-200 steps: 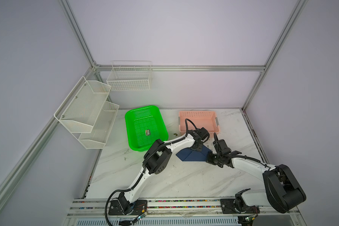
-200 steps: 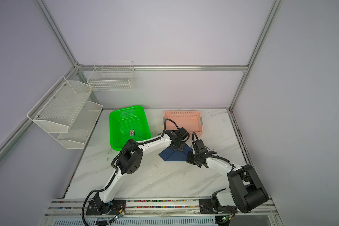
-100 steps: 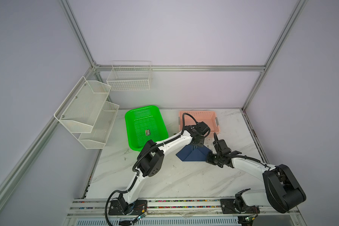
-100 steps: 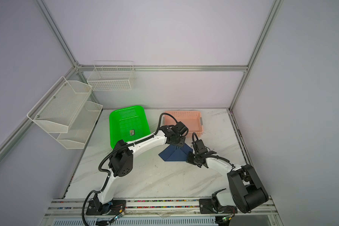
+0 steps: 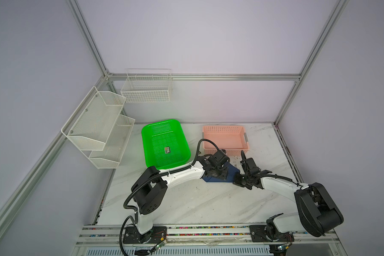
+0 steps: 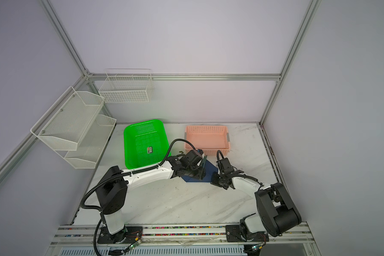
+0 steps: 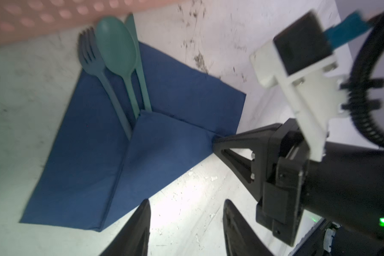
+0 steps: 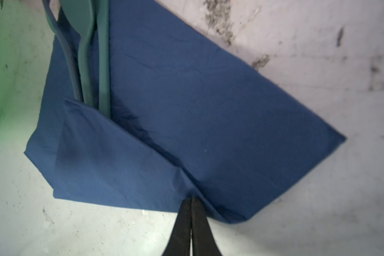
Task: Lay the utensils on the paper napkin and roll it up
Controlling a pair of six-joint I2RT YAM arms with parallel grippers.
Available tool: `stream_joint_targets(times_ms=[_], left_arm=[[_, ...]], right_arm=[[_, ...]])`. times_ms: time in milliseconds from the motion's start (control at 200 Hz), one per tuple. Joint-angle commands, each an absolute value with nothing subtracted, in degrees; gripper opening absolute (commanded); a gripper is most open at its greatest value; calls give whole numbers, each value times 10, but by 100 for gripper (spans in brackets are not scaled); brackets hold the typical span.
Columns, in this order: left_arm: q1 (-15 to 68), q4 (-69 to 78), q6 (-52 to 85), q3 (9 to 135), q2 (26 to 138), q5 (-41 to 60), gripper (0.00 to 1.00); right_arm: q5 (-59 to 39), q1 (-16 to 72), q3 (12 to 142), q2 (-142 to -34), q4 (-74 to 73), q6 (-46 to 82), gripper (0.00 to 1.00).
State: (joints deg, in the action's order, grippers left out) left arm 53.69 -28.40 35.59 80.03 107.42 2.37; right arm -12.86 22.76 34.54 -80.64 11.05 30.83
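Observation:
The dark blue paper napkin [image 7: 164,155] [image 8: 208,99] lies in front of the pink basket, with one flap folded over. The utensils are a fork [image 7: 89,55], a spoon [image 7: 115,44] and a third slim piece [image 7: 142,84]. They lie side by side on the napkin, their handles [image 8: 84,57] tucked under the flap. My right gripper [image 8: 191,198] [image 7: 217,140] is shut on the napkin's edge at the end of the fold. My left gripper [image 7: 186,202] is open and empty, raised over bare table just off the napkin's near edge. In both top views the two grippers [image 5: 220,175] [image 6: 214,179] hide most of the napkin [image 5: 232,172].
A green basket [image 5: 146,141] holding a small printed card [image 5: 167,150] stands at the back left. The pink basket [image 5: 245,141] [image 7: 53,22] is right behind the utensil heads. White wire racks [image 5: 98,124] hang on the left wall. The arms nearly meet over the napkin.
The left arm's elbow swung out to the left and its gripper moved toward the napkin's near edge. The right gripper stayed shut at the napkin.

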Motion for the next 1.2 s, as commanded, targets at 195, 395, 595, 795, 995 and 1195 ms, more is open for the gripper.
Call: stream_joint_targets(times_ms=[195,395,595,795,995,1195], left_arm=[[521,-214,370,760,1092,59,43],[499,-200,371,730,1108,61,39],[494,-190,369,713,1117,72,37],[492,-188,366,707,1126,65,36],[492,-188,368,688,1126,76,34],[495,-184,380,660,1121,90,33]], right_arm=[[-118,225,359,-809,129,312,8],[-115,225,360,-807,134,313,8],[-119,226,360,-810,130,317,9],[-116,225,361,-811,133,317,9],[-116,225,353,-810,133,322,9],[-116,231,343,-798,131,335,9]])
